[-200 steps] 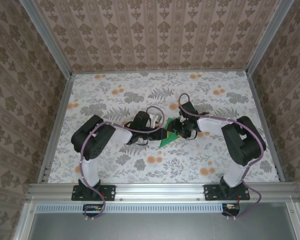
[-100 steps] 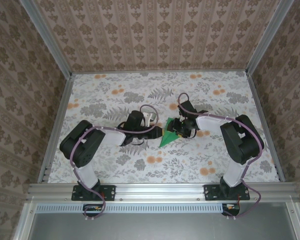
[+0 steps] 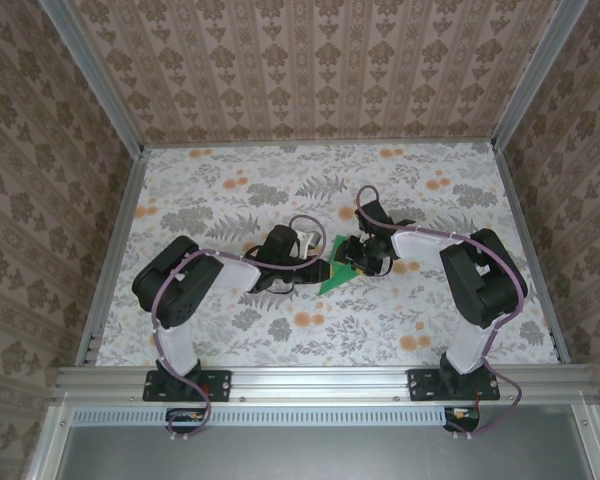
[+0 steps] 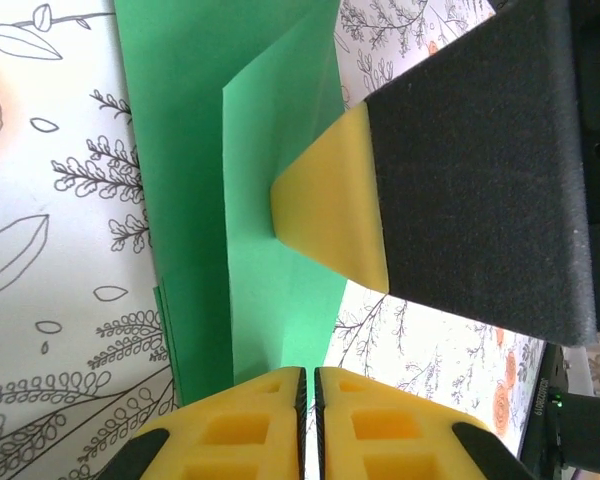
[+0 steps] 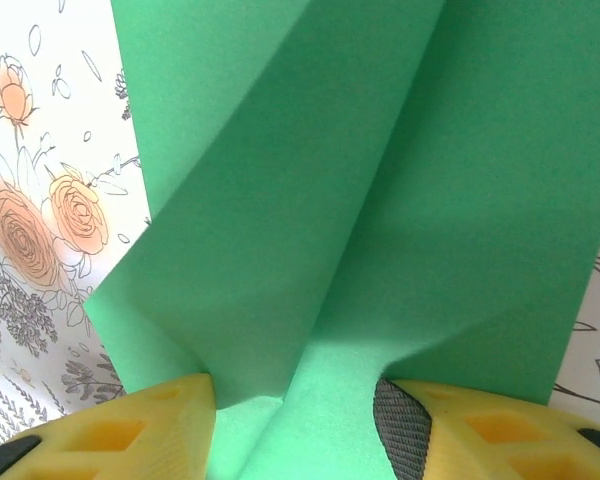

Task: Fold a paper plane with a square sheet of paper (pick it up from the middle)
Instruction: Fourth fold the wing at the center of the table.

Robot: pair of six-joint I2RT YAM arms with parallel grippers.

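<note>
The green paper, partly folded into a pointed shape, lies mid-table on the floral cloth. My left gripper sits at its left edge. In the left wrist view the paper has one flap raised, and my left gripper has its yellow jaws together at that flap's lower edge; no paper shows in the slit. A yellow fingertip of the right gripper touches the flap. My right gripper meets the paper from the right. In the right wrist view, buckled paper fills the right gripper, touching both pads.
A grey-and-orange floral cloth covers the table. Patterned walls stand on three sides, with metal posts at the corners. An aluminium rail runs along the near edge and carries both arm bases. Both forearms lie low over the middle.
My left gripper's jaws have come together at the paper's left edge, and the left arm's elbow has shifted sideways and back. The right gripper and the paper stay almost where they were.
</note>
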